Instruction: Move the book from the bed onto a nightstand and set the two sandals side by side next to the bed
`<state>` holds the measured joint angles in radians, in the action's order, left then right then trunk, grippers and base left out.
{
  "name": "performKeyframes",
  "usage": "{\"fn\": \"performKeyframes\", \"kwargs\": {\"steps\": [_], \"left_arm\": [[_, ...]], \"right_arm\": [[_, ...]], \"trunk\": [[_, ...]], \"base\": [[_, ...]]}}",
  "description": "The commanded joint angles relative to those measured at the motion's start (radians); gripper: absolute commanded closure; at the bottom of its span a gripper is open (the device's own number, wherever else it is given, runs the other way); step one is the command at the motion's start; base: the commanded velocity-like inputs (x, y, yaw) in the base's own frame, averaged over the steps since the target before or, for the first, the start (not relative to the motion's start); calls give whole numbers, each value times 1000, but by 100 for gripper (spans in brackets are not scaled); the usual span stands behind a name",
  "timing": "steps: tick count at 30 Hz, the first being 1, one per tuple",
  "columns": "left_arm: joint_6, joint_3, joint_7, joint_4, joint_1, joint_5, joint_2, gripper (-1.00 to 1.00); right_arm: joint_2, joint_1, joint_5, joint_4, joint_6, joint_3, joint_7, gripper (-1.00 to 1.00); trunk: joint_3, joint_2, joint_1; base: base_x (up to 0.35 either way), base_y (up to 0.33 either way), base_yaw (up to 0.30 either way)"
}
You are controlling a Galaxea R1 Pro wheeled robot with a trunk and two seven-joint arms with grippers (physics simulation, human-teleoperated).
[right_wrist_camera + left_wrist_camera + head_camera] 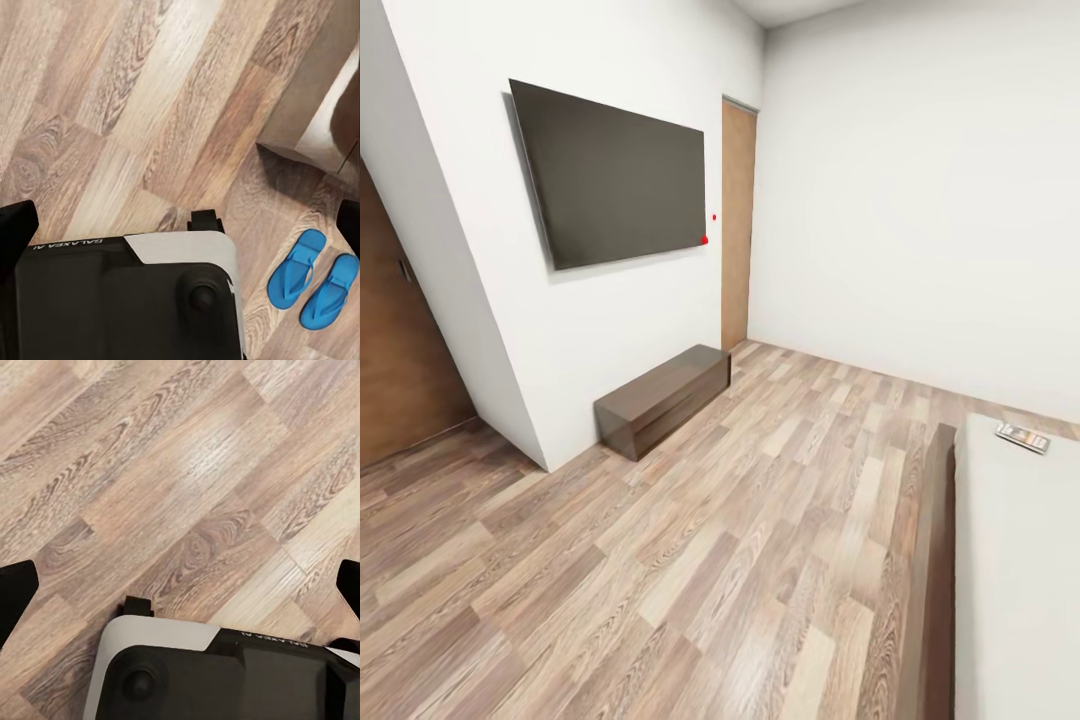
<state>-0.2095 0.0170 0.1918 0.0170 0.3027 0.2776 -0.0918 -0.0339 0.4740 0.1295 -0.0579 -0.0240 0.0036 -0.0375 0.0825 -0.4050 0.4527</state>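
The white-walled bedroom with its brown wood-plank floor (690,560) is seen, a large dark wall screen (615,175) hung above a low dark-brown wooden cabinet (663,398). The grey-mattressed bed (1015,580) is met at the right edge, the small dark paperback book (1023,437) lying on it. Two bright blue sandals (313,279) are spotted side by side on the floor (beside the robot's base (135,300)). Both grippers are held wide apart.
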Motion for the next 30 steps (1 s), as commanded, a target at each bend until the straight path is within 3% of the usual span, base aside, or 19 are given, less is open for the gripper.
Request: {"fn": "performKeyframes", "kwargs": {"steps": [1,30], "left_arm": [[-2,1,6,-2,1,6,0,-100],[-2,1,6,-2,1,6,0,-100]], "right_arm": [[0,2,10,-2,-1,1,-4,-100],[-1,2,12,-1,-1,1,-3,-100]], "trunk": [[2,-2,1],[2,-2,1]], "base": [[328,0,0],[326,124,0]]}}
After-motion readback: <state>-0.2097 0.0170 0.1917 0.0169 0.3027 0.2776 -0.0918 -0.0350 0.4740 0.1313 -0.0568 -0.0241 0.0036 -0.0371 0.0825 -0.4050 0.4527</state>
